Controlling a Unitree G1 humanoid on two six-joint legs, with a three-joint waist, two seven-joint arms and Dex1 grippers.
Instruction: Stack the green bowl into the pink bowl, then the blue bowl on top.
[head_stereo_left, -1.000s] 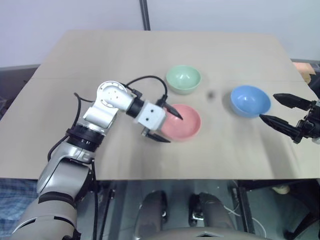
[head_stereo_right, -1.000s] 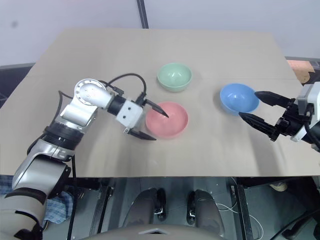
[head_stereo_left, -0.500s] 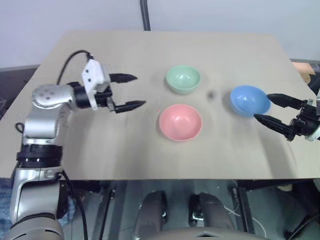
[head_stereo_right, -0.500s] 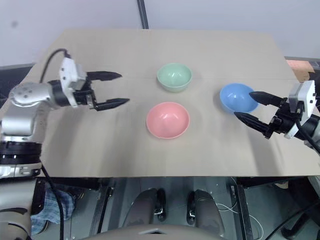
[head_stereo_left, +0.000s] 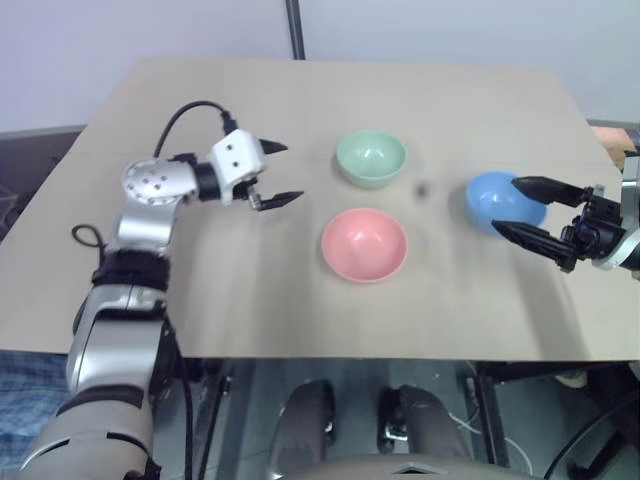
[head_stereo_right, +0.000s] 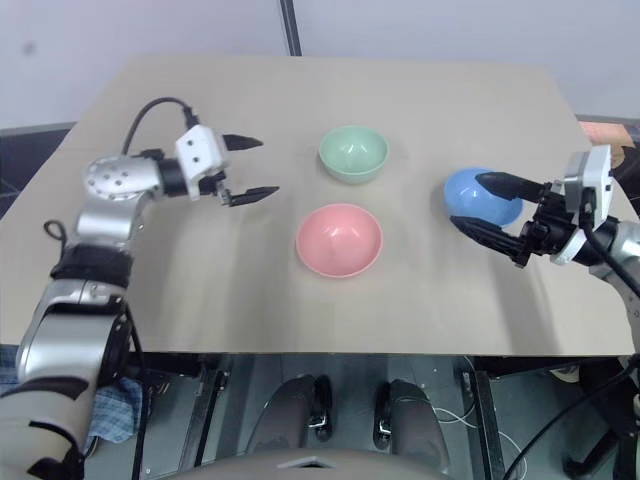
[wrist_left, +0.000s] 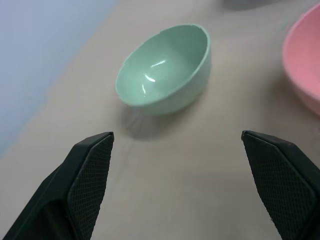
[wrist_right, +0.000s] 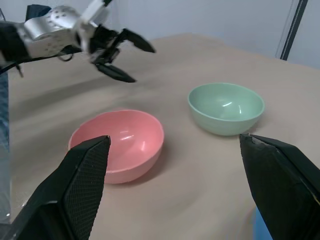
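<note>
Nearest the robot on the tan worktop (head_stereo_left: 250, 290), the pink bowl (head_stereo_left: 364, 244) sits upright and empty, the only pink one. A second ago the left end effector (head_stereo_left: 276, 173) was reaching into this bowl with nothing in it; it has since swung out to the left and come back in, and now hovers wide open and empty, apart from all the bowls and pointing toward the green bowl (head_stereo_left: 370, 158). That reads as lining up for the first grasp, so the stacking itself has not begun. To the right, the right end effector (head_stereo_left: 522, 206) has edged in on the blue bowl (head_stereo_left: 498, 200); its jaws stand fully apart, one fingertip over the bowl and one in front of it, with no grip closed. The blue bowl rests on the worktop near the right edge, well apart from the pink one. Farthest back, the green bowl stands alone just beyond the pink bowl. The count is three bowls, one of each colour, none nested, and two end effectors.
</note>
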